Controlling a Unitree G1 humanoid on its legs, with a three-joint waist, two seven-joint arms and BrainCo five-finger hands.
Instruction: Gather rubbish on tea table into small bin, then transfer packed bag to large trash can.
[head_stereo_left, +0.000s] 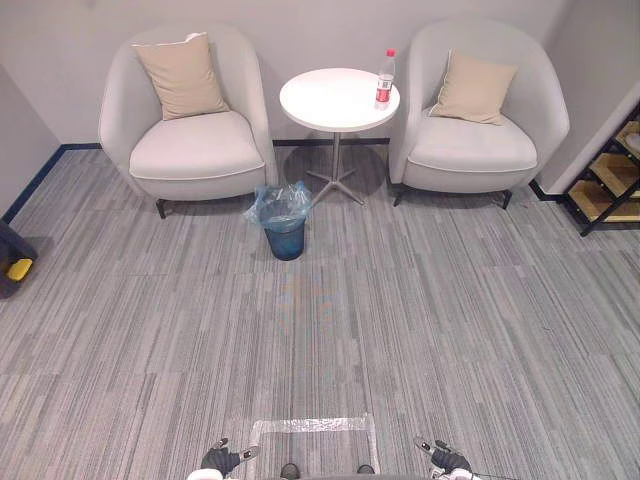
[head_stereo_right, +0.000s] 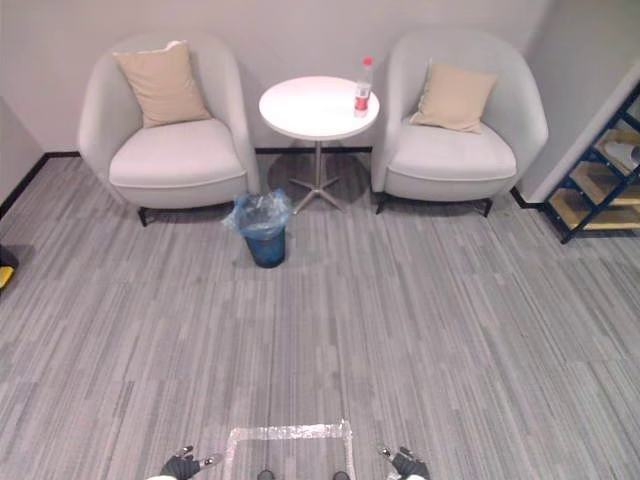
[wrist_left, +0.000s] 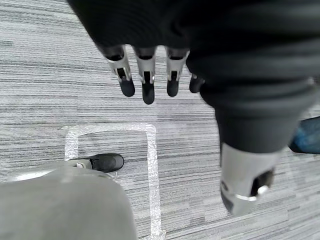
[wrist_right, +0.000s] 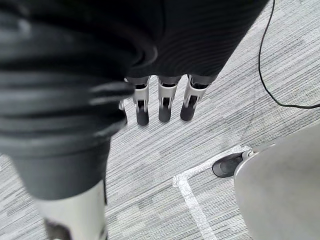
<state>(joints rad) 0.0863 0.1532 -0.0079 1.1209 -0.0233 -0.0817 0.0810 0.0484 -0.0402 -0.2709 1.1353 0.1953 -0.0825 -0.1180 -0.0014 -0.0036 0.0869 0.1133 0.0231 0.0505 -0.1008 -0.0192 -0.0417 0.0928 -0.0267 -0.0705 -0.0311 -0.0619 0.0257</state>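
Left robot hand (head_stereo_left: 220, 459) slack, bottle (head_stereo_left: 384, 80) on tea table (head_stereo_left: 322, 102)

Far ahead of the right robot hand (head_stereo_left: 447, 458), the white table (head_stereo_left: 325, 100) bears one bottle (head_stereo_left: 385, 78) at its rim.

Small bin (head_stereo_left: 286, 240) interior — hidden by bag (head_stereo_left: 278, 203)

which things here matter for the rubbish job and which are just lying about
For the job: bottle, table it stands on, bin, blue bag lining it.

Lying about: armchairs, cushions, shelf, tape on the floor.
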